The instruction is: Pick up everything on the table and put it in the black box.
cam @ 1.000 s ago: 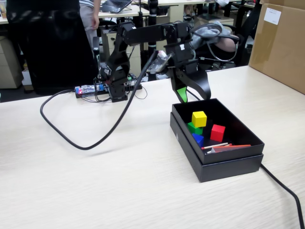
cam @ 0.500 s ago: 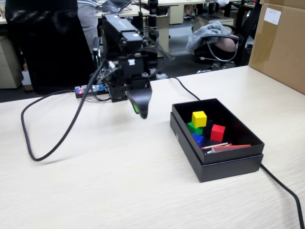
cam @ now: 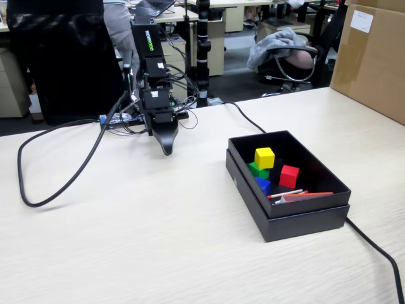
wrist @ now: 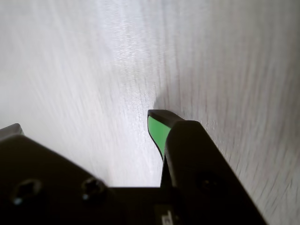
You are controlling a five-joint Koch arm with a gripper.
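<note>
All four cubes lie inside the black box (cam: 302, 221) at the right of the table (cam: 158, 240) in the fixed view: yellow (cam: 264, 157) resting on green (cam: 255, 170), blue (cam: 263, 184) in front, red (cam: 289, 175) to the right. My gripper (cam: 166, 149) hangs tip-down just above the table, well left of the box and empty. In the wrist view my gripper (wrist: 84, 121) shows a green-padded fingertip (wrist: 158, 129) on the right with bare table beside it; the other jaw is only a grey corner at the far left.
Red and white sticks (cam: 294, 194) lie in the box's front. A black cable (cam: 57, 190) loops on the table's left and another (cam: 373, 244) runs off the box's right corner. A brown carton (cam: 373, 57) stands at the back right.
</note>
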